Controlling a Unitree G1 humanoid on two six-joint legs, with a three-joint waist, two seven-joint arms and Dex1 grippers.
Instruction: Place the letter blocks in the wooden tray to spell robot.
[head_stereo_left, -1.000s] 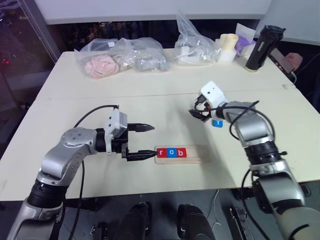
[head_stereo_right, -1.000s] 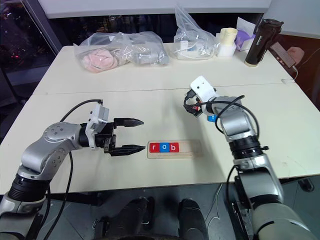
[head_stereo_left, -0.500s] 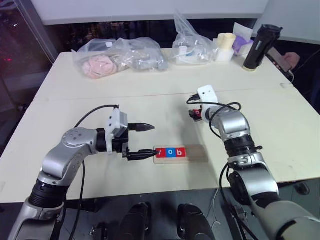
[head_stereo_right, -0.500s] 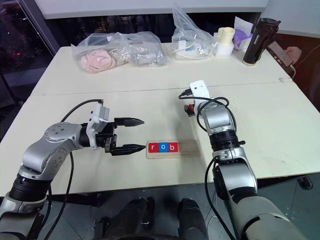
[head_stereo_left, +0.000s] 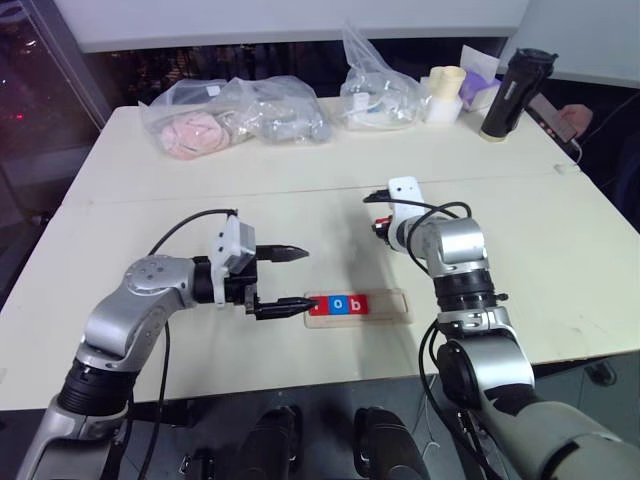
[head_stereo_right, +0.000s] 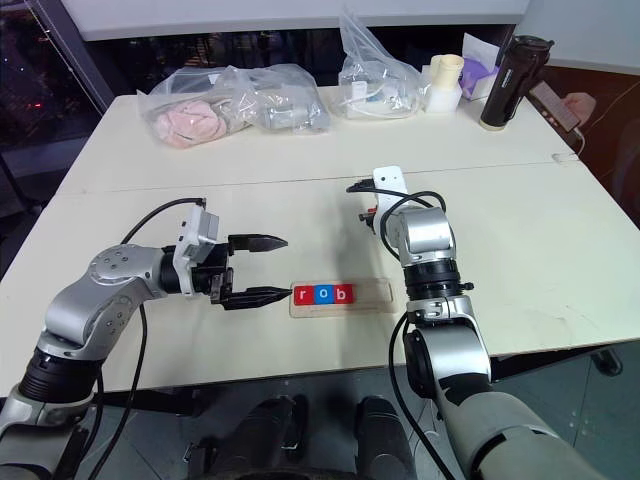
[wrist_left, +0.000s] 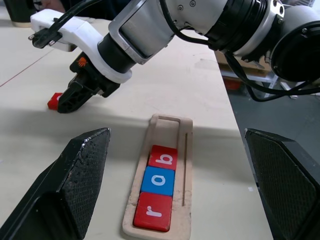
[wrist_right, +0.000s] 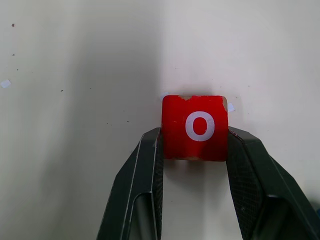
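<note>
Right gripper (wrist_right: 195, 145) clamps the red o block (wrist_right: 195, 127) on the table (head_stereo_left: 560, 250), centre-right of the head views. Left gripper (head_stereo_left: 290, 280), jaws wide apart, sits at the tray's (wrist_left: 186, 150) left end, centre frame. Tray holds r (wrist_left: 152, 211), o (wrist_left: 158, 180), b (wrist_left: 164, 157).

The right end effector (wrist_right: 195, 145) has swung in toward the middle of the bench (head_stereo_left: 300, 190) and dipped lower. Its fingers, spread a second ago, have now closed on the red "o" block (wrist_right: 195, 127), which seemingly rests on the bench.
</note>
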